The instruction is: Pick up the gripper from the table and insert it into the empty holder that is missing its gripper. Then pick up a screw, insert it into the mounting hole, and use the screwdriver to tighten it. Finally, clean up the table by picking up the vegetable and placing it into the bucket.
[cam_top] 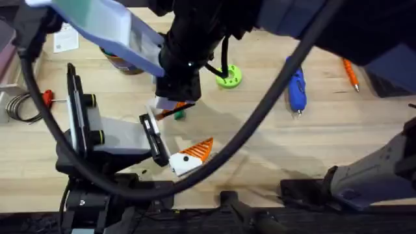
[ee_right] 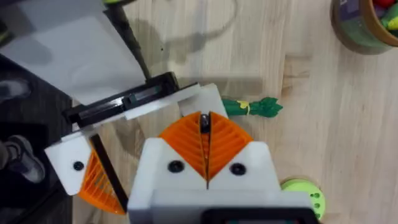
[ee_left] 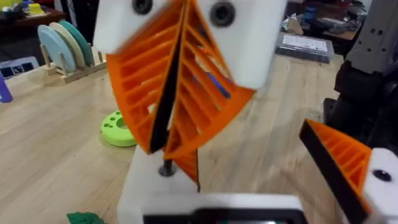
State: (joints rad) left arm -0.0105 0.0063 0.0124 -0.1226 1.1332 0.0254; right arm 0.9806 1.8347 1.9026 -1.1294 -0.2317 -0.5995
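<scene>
No text, label, brand, number or sign can be read anywhere. A small white card (cam_top: 65,40) lies on the desk (cam_top: 273,140) just beside the bucket (cam_top: 120,62); it carries a dark printed patch, too small and blurred to make out. Papers (ee_left: 309,45) on a far table beyond the lime-green disc (ee_left: 118,129) show grey lines of print, also illegible.

Even bright lighting, soft shadows.
Overhead: near arm (cam_top: 195,45) dark, blurred. Left wrist: close orange pads (ee_left: 180,87) out of focus.
</scene>
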